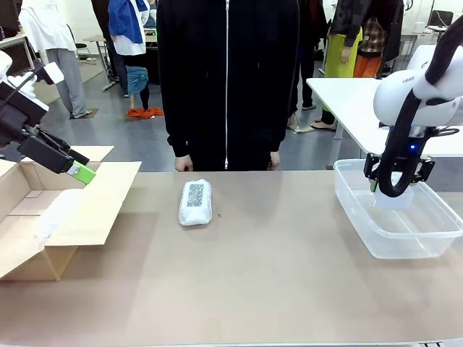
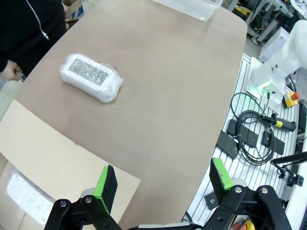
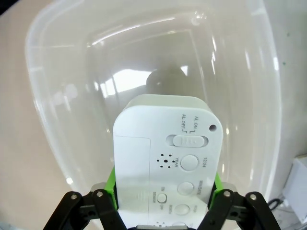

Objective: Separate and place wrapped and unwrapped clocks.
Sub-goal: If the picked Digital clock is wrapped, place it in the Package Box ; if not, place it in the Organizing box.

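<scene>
One wrapped clock with a dark speckled face lies on the table's middle left; the left wrist view shows it too. A second wrapped bundle rests inside the cardboard box, also seen as a wrapped bundle from the left wrist. My left gripper hovers open over the box flap, jaws wide apart. The bare white unwrapped clock is clamped between my right gripper, held low inside the clear plastic bin, where the right gripper hangs.
A person in black stands at the far edge with a hand at the table rim. The box takes the left side, the bin the right. Cables lie off the table's near side.
</scene>
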`<action>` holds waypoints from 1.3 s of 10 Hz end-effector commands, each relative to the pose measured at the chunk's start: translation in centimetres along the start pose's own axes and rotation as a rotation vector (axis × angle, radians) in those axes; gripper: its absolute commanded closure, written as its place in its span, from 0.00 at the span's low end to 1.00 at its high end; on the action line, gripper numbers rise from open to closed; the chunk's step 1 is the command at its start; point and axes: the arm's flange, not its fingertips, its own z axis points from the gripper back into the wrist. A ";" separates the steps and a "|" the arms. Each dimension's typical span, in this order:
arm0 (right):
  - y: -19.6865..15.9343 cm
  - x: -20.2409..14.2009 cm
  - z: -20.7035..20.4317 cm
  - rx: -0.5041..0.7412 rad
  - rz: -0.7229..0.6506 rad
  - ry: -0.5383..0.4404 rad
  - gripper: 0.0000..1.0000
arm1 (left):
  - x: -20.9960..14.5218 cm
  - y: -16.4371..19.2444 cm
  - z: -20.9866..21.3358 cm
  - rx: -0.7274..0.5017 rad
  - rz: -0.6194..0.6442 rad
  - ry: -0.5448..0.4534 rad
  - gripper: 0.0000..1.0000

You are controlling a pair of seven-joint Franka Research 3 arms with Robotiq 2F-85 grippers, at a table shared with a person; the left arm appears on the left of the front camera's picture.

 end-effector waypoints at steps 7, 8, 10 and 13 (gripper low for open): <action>-0.8 2.0 -6.1 -0.027 0.063 -0.005 0.20 | 0.0 -0.1 0.0 -0.012 0.005 -0.010 0.00; -0.8 1.9 -6.0 -0.025 0.074 0.007 0.00 | 0.0 -0.1 0.0 -0.012 0.005 -0.010 0.00; -0.7 2.0 -5.9 -0.032 0.076 0.013 0.00 | 0.0 -0.1 0.0 -0.012 0.005 -0.010 0.00; -0.6 1.7 -5.4 -0.027 0.076 0.051 0.00 | 0.0 -0.1 0.0 -0.012 0.005 -0.010 0.00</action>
